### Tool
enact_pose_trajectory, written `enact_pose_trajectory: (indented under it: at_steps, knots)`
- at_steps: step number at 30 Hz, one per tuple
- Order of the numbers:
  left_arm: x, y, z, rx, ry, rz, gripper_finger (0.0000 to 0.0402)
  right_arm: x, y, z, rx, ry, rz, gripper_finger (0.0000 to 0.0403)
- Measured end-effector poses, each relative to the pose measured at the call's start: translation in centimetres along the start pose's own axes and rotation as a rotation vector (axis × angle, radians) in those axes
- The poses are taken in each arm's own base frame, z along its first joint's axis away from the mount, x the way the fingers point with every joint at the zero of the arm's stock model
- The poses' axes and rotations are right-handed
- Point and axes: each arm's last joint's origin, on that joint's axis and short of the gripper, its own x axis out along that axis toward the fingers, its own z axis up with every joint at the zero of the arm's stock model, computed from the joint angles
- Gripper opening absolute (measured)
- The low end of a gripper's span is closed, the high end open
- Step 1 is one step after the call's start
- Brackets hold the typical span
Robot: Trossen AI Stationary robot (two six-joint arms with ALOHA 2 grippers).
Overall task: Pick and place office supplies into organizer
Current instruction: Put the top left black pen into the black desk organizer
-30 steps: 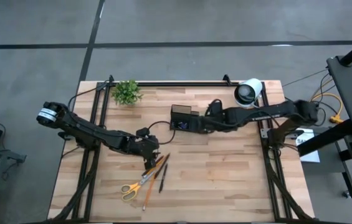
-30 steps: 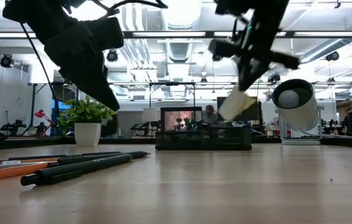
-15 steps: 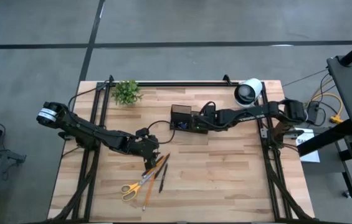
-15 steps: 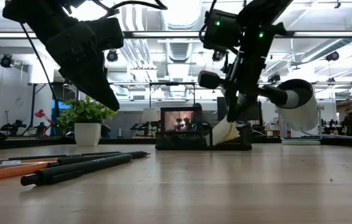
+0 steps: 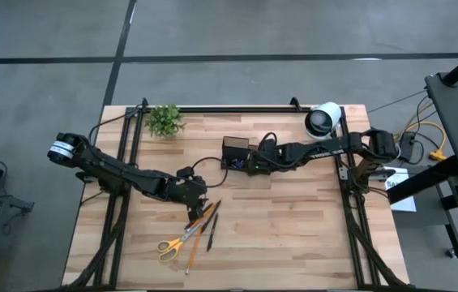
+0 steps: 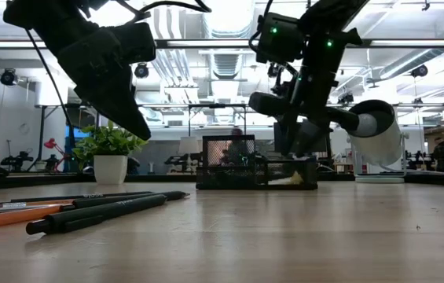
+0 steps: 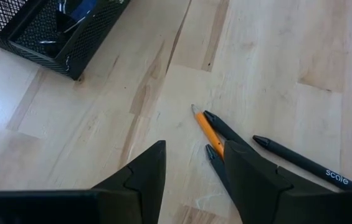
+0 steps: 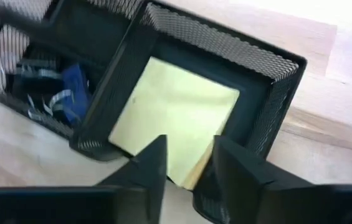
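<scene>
The black mesh organizer (image 5: pixel 235 152) stands at the table's middle rear. The yellow sticky-note pad (image 8: pixel 176 118) lies inside one of its compartments, tilted against the wall, and small blue and dark bits (image 8: pixel 70 87) lie in the other. My right gripper (image 8: pixel 188 165) hangs open just over that compartment, its fingers on either side of the pad's nearest corner. My left gripper (image 7: pixel 191 155) hovers open above the tips of an orange pencil (image 7: pixel 210 130) and dark pens (image 7: pixel 300 162). The yellow-handled scissors (image 5: pixel 176 242) lie flat beside them.
A small green plant (image 5: pixel 164 119) stands at the far left. A big white lamp stands at the far right, close behind my right arm. Bare wood lies to the right of the pens and along the near edge.
My right gripper has come down and toward the table's left onto the organizer with the pad, rolling a little. Then it opened and let go. The pad, which hung tilted from the fingers, now lies down in the compartment.
</scene>
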Motion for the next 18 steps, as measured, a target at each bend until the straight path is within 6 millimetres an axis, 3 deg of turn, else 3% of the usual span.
enact_pose_trajectory:
  at_steps: [5,9,12,18]
  knots:
    - [0.0,0.2,-0.5,-0.003,0.047,0.017,0.0146,-0.4,0.3,-0.7,-0.253,0.077,0.051,0.0178]
    - [-0.1,0.8,-1.8,0.014,0.185,0.056,0.0146,-2.2,0.9,-2.5,-0.555,0.064,0.115,0.019]
    - [-0.1,0.8,-2.5,0.011,0.256,-0.019,0.0146,-3.8,1.7,-4.1,-0.746,0.045,0.168,0.0191]
    - [0.2,-0.3,-4.1,-0.053,0.319,-0.194,0.0146,-6.2,3.0,-6.6,-0.859,0.028,0.236,0.0192]
